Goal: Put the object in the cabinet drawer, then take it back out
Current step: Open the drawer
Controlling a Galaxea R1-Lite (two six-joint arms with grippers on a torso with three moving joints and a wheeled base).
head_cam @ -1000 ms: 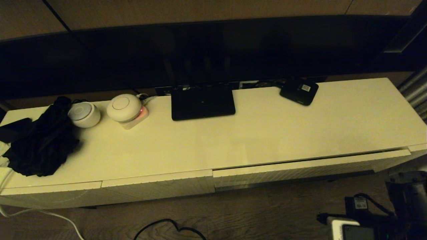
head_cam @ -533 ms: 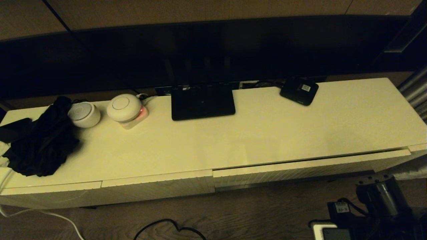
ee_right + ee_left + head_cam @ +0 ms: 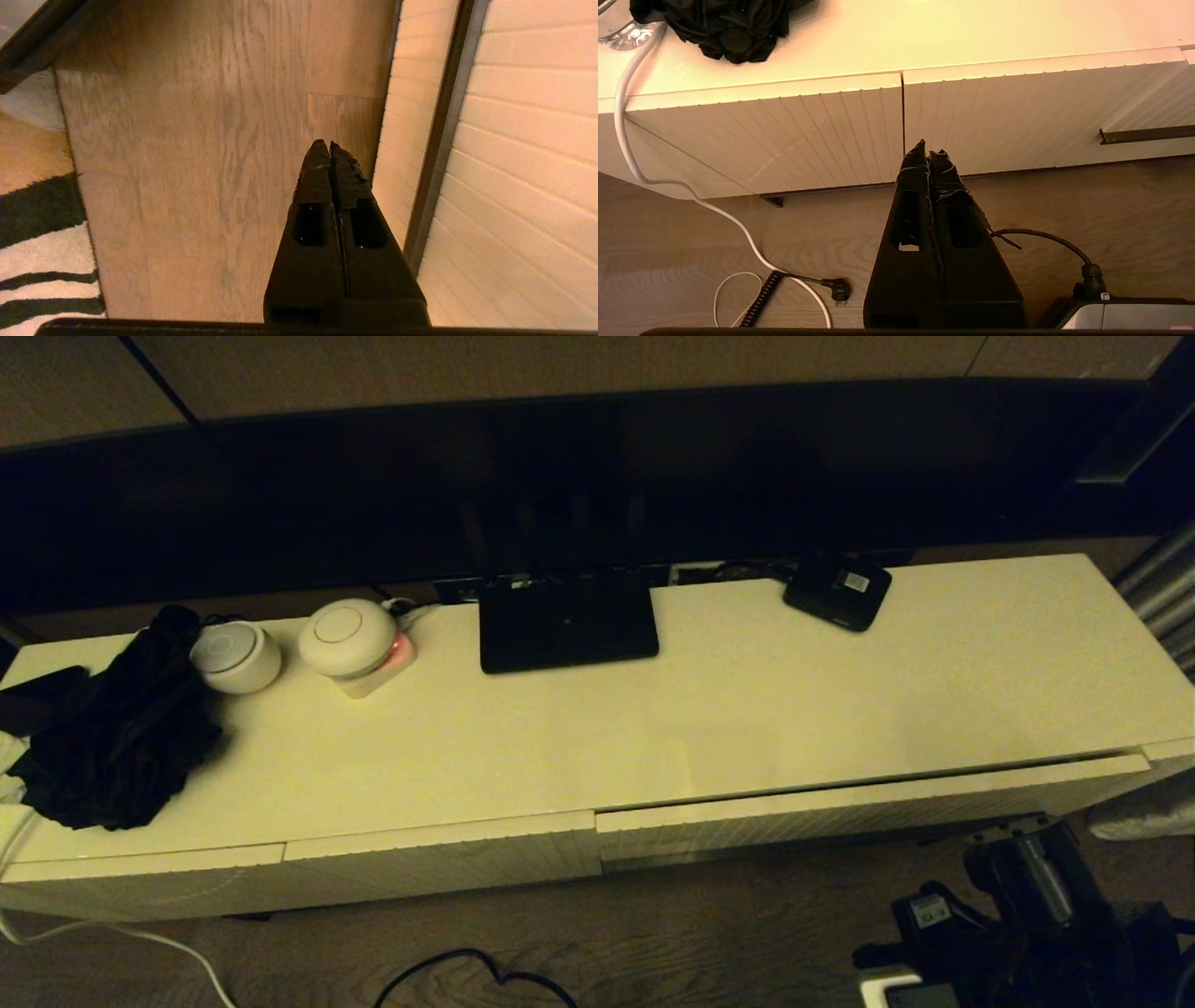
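head: we look down across the cabinet top [image 3: 747, 709] | wrists: we sit low, facing ribbed fronts [image 3: 808, 135] and floor [image 3: 187, 163] | shared: ribbed fronts

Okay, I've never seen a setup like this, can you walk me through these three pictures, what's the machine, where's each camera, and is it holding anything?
This is a two-armed robot standing before a long cream cabinet. The wide picture comes from a camera on its head, looking down. On the cabinet top lie a dark cloth, two round white devices, a flat black router and a small black box with a white label. The wide ribbed drawer on the right stands slightly ajar.

The other two pictures come from cameras on the wrists, behind the fingers. The left gripper hangs before the ribbed fronts, shut and empty. The right gripper is low beside the cabinet over the wooden floor, also shut, holding nothing. Its arm shows at the head view's lower right.
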